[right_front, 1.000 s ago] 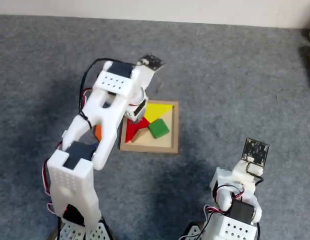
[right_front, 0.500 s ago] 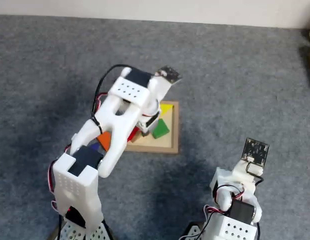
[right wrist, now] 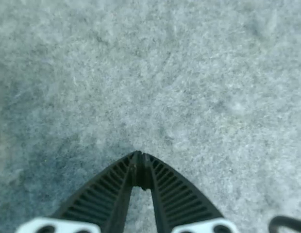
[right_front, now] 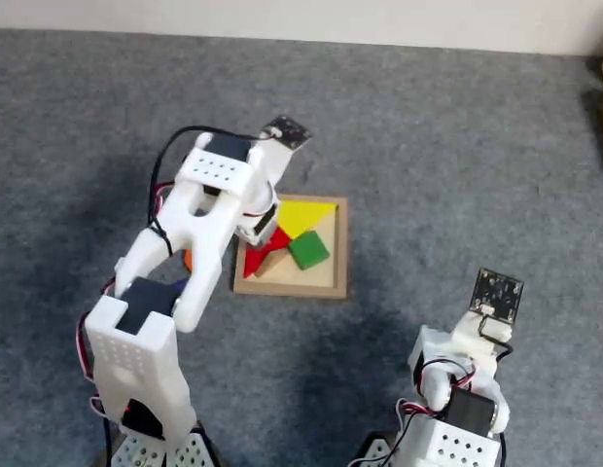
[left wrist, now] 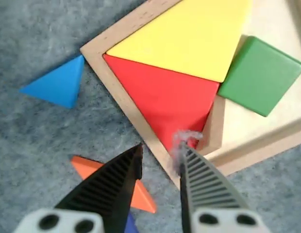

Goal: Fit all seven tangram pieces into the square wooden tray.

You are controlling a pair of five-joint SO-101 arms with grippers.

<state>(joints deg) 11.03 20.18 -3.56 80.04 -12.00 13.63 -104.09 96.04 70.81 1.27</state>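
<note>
The square wooden tray (right_front: 321, 280) lies mid-table and holds a yellow triangle (right_front: 307, 214), a red triangle (right_front: 265, 249) and a green square (right_front: 308, 251). My left arm (right_front: 224, 190) hangs over the tray's left side. In the left wrist view my left gripper (left wrist: 159, 153) is open, with its fingers astride the tray's rim (left wrist: 116, 34) at the tip of the red triangle (left wrist: 165, 97). The yellow triangle (left wrist: 189, 36) and the green square (left wrist: 259, 75) lie beyond it. My right gripper (right wrist: 141, 171) is shut over bare carpet.
A blue triangle (left wrist: 56, 85), an orange piece (left wrist: 136, 194) and the tip of a dark blue piece (left wrist: 128, 225) lie on the grey carpet beside the tray. The orange piece (right_front: 189, 259) peeks out under the left arm. My right arm (right_front: 462, 389) stays folded at the near right.
The left arm swung right over the tray half a second ago and has come back to the tray's left edge. The right arm has not moved.
</note>
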